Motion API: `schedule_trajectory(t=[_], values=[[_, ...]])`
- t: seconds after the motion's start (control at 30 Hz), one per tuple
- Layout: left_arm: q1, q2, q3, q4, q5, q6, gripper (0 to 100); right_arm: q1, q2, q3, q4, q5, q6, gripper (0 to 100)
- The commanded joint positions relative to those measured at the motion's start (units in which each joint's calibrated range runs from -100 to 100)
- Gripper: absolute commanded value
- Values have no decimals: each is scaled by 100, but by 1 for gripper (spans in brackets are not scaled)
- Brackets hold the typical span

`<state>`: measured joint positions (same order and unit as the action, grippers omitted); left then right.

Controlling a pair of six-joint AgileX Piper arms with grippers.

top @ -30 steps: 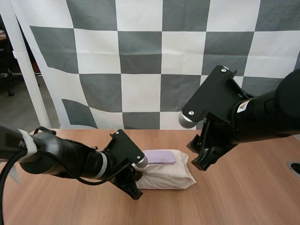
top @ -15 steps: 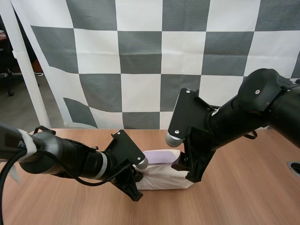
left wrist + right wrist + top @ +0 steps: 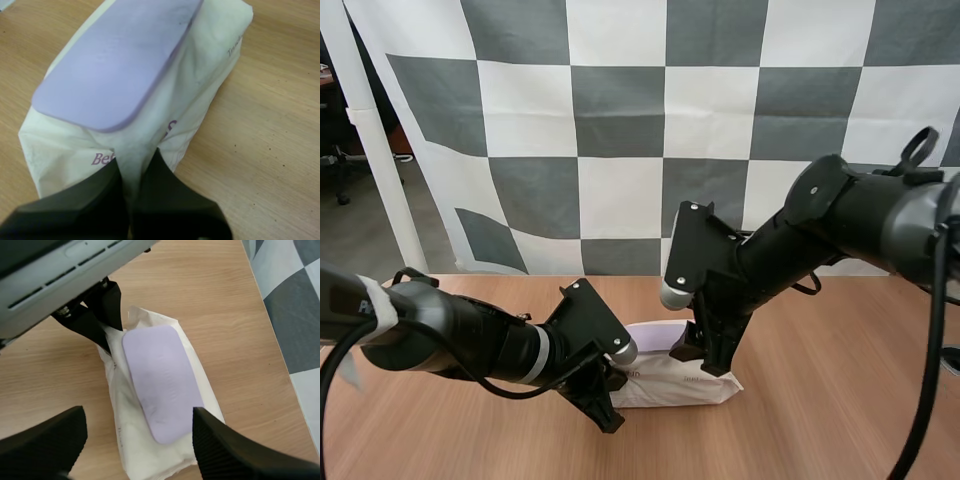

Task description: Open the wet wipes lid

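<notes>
1. While its lilac lid (image 3: 115, 65) lies flat and shut on top, the pack of wet wipes (image 3: 675, 380) rests about midway between the left and right edges of the wooden table (image 3: 820, 430).
2. Your left gripper (image 3: 131, 172) pinches the white wrapper at the pack's left end, just beside the lid's rounded end. Its two black fingers are pressed onto a fold of the wrapper, which seems to brace the pack against the table.
3. Your right gripper (image 3: 137, 415) hangs above the pack towards its right end. Its fingers are spread wide, one to each side of the lid, and they touch nothing that can be seen.
4. The step in hand looks like the approach to the lid: the pack is held, but the lid is not yet gripped or lifted.
5. The next move calls for bringing your right gripper down to the lid's free edge. You would then catch that thin lip with a fingertip and peel it upward while your left gripper keeps the pack down.
6. Which end of the lid is hinged cannot be told, so choose the edge with care.
</notes>
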<state>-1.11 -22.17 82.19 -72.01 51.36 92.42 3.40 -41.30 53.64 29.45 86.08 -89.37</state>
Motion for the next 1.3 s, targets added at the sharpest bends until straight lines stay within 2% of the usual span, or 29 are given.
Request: schedule_trajectory(t=[0.0, 0.13, 0.33, 0.97, 1.2, 1.27], values=[[0, -4, -6, 1, -10, 88, 0, 193, 271, 24, 42, -427, -20, 100], [0, -4, -6, 1, -10, 88, 0, 443, 271, 262, -179, -1127, -11, 100], [0, -4, -6, 1, 30, 88, 0, 610, 271, 543, -327, -2180, -11, 100], [0, -4, -6, 63, 51, 88, 0, 609, 958, 572, -157, -3096, -127, 100], [0, -4, -6, 118, 51, 88, 0, 609, 958, 572, -199, -3041, -87, 65], [0, -4, -6, 129, 51, 88, 0, 609, 958, 572, -199, -2918, -87, 50]])
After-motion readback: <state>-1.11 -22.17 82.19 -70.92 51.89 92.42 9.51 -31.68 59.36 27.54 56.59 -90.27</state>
